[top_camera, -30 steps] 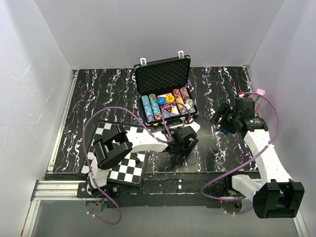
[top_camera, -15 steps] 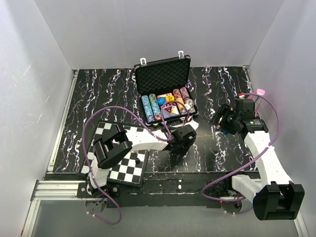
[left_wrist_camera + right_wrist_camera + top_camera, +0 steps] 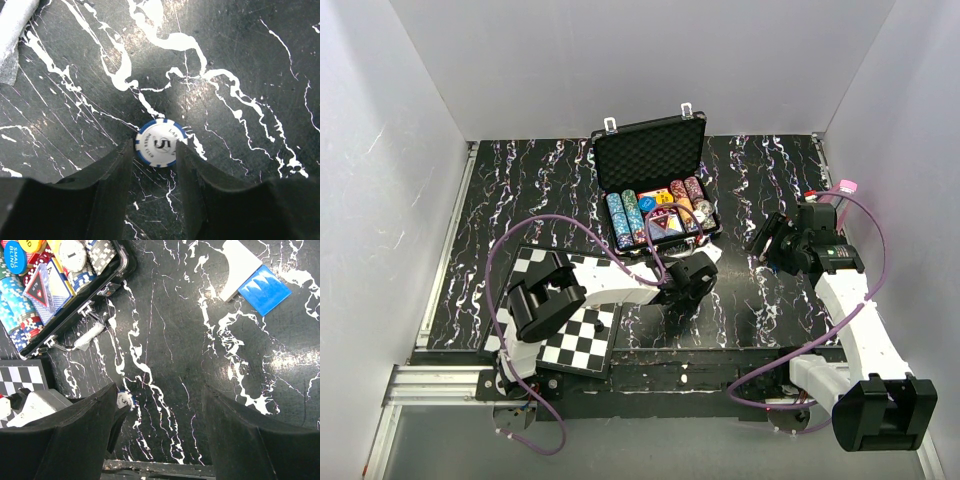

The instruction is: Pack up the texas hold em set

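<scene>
The one loose poker chip [image 3: 159,148] reads "5" in the middle, with "POKER CLUB" curving round it. It is blue and white and lies flat on the black marbled tabletop [image 3: 240,60]. The left gripper [image 3: 156,150] hangs low over it, its jaws close about the chip, one at each side of the rim; whether they pinch it I cannot tell. From above, that spot sits just in front of the open briefcase [image 3: 650,155], outside it, on the side nearest the arms. Inside the case a blue round button [image 3: 16,257] says "SMALL BLIND", and beside it a card deck [image 3: 47,290] shows a red triangle with an "A". I count one case, two silver latches [image 3: 611,124] on the raised lid's top edge, two bluish chip rows [image 3: 625,220] on its left side, and more mixed rows to the right that I cannot count. One chessboard [image 3: 575,330] lies at the near left of the tabletop. The right gripper [image 3: 160,390] hangs over bare tabletop to the right of the case, its jaws wide apart with nothing between them
</scene>
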